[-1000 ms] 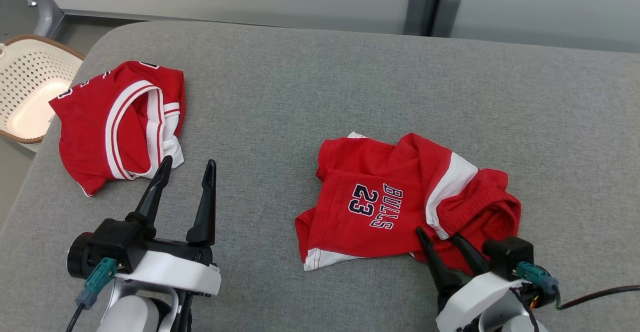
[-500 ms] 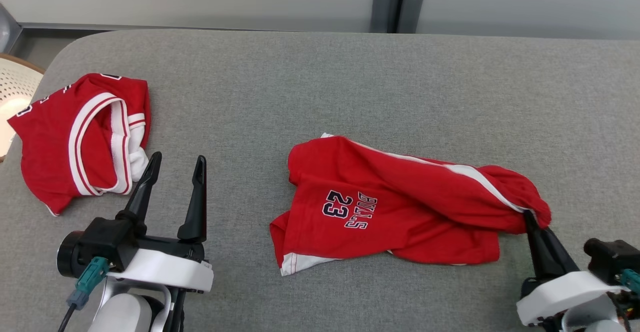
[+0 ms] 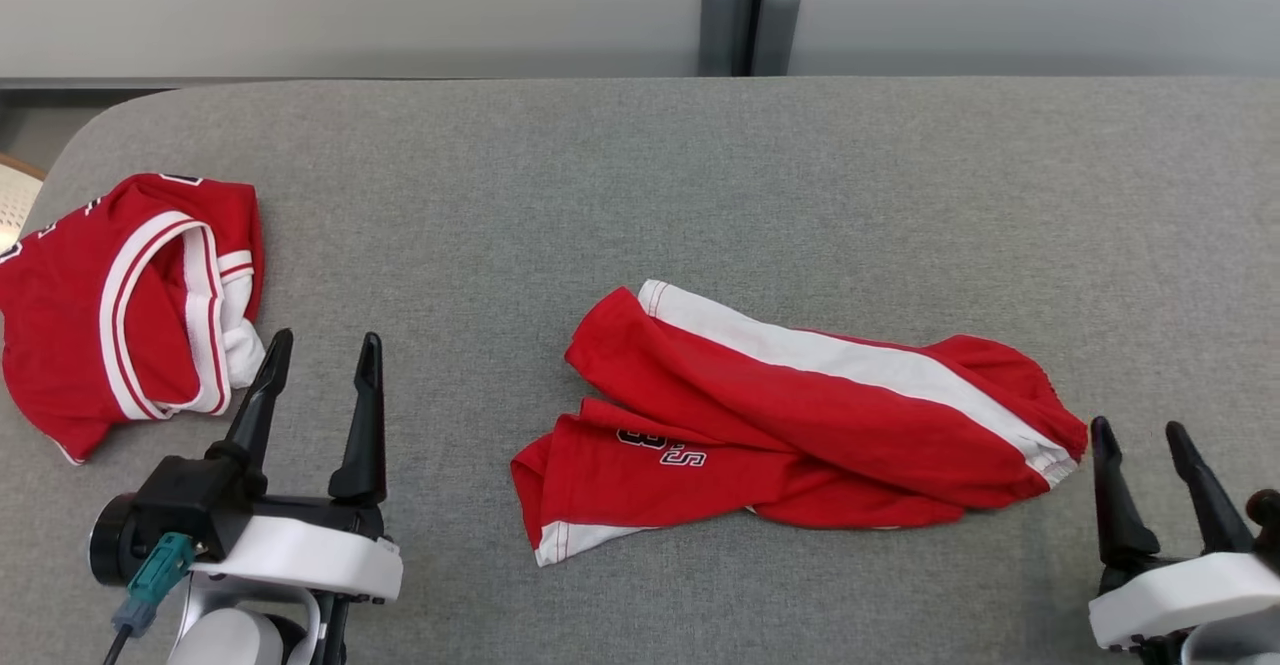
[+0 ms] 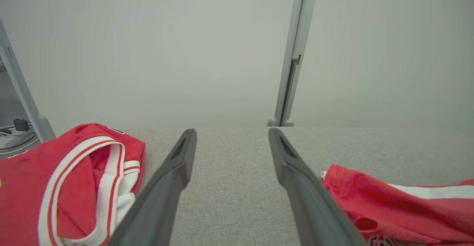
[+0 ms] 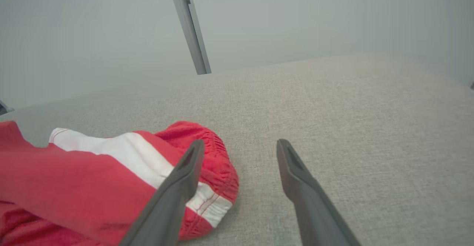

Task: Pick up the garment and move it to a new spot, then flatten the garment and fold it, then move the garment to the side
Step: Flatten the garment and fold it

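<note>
A grey woven cloth covers the bench (image 3: 640, 185), which has a rounded corner at its far left. Behind it stand pale grey wall panels, and a grey post (image 3: 748, 10) runs up where two panels meet.

The red shorts (image 3: 800, 415) lie crumpled near the middle of the bench and reach towards the right. A broad white stripe runs along their upper side, and dark lettering is partly tucked under a fold near the left end. The gathered waistband is at the right end.

The right claw (image 3: 1137, 428) sits just beside that waistband with its two fingers spread apart and nothing between them. In the right wrist view the left finger passes in front of the waistband edge, and whether it touches the cloth cannot be told.

The left claw (image 3: 325, 338) is also wide open and empty, over bare bench well to the left of the shorts. A second red garment (image 3: 120, 295) with white bands lies bunched at the left edge of the bench, and the claw's left fingertip is close to its white trim. A sliver of a pale basket (image 3: 10, 210) shows past the bench's left edge. In the left wrist view a grey metal leg (image 4: 18, 90) and some cables (image 4: 13, 129) stand beyond that side.
</note>
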### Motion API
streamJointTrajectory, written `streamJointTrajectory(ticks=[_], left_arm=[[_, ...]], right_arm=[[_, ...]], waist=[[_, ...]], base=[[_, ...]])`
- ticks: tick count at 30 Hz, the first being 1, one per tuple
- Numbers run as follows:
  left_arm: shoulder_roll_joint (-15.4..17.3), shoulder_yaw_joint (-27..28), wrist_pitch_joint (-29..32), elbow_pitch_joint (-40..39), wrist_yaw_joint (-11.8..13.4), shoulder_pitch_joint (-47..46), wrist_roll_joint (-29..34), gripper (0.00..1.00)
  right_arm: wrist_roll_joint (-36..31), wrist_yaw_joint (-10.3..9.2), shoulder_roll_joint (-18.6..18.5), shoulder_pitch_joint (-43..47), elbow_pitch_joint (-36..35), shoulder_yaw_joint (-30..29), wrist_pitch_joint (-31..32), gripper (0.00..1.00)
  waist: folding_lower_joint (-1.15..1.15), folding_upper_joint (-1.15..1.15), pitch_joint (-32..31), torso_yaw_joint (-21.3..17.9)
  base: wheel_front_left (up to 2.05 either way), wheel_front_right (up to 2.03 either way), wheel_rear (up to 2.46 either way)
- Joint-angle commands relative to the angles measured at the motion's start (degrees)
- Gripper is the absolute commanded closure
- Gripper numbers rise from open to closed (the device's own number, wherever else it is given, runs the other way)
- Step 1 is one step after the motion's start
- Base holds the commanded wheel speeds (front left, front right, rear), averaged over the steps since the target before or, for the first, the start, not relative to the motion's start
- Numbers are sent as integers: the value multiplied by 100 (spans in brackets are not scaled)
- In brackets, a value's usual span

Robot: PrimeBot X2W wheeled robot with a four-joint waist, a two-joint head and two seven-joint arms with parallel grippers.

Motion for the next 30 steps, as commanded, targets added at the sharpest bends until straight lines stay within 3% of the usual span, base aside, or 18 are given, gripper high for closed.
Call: streamJointTrajectory(ticks=[1, 8, 16, 30], left_arm=[[54, 55, -24, 3, 39, 56, -44, 0], [121, 122, 18, -11, 130, 318, -96, 0], [140, 57, 129, -25, 204, 556, -125, 0], [230, -34, 247, -147, 257, 524, -50, 0]], right_arm=[[-32, -2, -58, 109, -156, -67, -57, 0], [-346, -2, -121, 239, -1203, -137, 107, 0], [-534, -2, 75, 732, -2005, 84, 591, 0], [-588, -2, 231, 940, -2222, 59, 715, 0]], waist=[[0, 0, -76, -66], [0, 0, -327, -182], [0, 0, -622, -162], [0, 0, -572, -160]], base=[[0, 0, 0], [0, 0, 0], [0, 0, 0], [0, 0, 0]])
